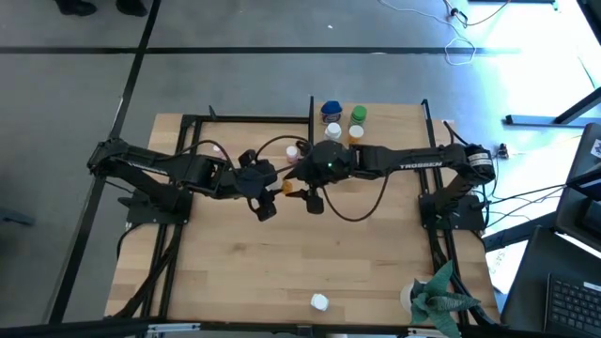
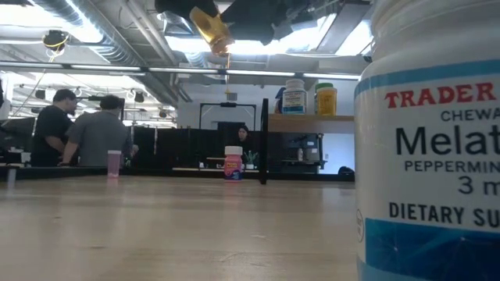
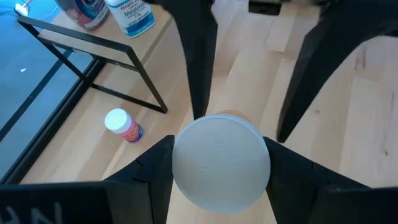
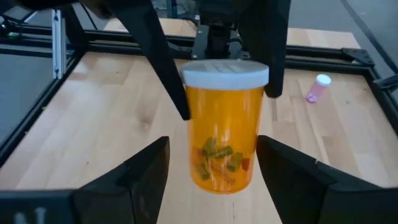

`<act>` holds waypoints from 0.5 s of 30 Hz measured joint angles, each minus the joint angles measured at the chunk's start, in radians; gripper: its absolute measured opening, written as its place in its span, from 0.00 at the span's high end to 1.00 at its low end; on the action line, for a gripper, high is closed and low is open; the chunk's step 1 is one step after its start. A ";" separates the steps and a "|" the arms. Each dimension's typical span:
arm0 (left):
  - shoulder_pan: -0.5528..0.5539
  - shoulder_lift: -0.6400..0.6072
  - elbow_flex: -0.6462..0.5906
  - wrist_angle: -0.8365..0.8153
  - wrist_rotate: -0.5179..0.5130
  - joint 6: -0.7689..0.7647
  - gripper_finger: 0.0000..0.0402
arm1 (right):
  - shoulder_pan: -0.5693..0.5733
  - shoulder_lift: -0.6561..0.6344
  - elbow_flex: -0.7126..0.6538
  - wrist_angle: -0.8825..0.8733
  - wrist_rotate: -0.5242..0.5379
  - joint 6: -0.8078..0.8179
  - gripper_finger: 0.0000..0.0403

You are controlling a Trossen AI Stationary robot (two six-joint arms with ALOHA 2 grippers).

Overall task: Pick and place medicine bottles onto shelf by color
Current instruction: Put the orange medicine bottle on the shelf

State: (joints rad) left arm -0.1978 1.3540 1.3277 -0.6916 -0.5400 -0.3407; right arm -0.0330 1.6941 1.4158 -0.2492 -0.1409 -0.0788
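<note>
An orange pill bottle [image 4: 224, 143] with a white cap is held in the air over the table's middle [image 1: 288, 188] and shows tilted at the top of the low view [image 2: 211, 30]. My left gripper [image 3: 221, 168] is shut on it. My right gripper [image 4: 214, 171] is open, with a finger on either side of the bottle's lower body; I cannot tell if they touch it. The shelf [image 1: 394, 120] stands at the far edge and carries a blue-capped bottle [image 1: 331, 110] and a green-capped bottle [image 1: 358, 115]. A pink bottle [image 1: 293, 150] stands on the table before the shelf. My left gripper pinches the orange bottle's white cap [image 3: 221, 162] between its two fingers, one finger [image 4: 163, 68] on each side of the cap's rim. It comes roughly level from the table's left, along the bottle. The bottle is lifted clear, with its base pointing toward the right arm.
A white bottle [image 1: 320, 301] stands near the near edge and fills the low view's right side [image 2: 430, 156]. A green paper-like plant [image 1: 437, 300] stands at the near right corner. A second small pink bottle [image 2: 114, 164] stands on the left. People stand in the room beyond.
</note>
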 joint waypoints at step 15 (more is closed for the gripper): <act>0.000 0.000 0.000 0.015 -0.001 0.004 0.53 | 0.000 0.015 -0.001 0.060 -0.003 -0.032 0.40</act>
State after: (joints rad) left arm -0.1978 1.3544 1.3277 -0.6764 -0.5407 -0.3363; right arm -0.0330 1.7088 1.4147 -0.1897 -0.1436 -0.1103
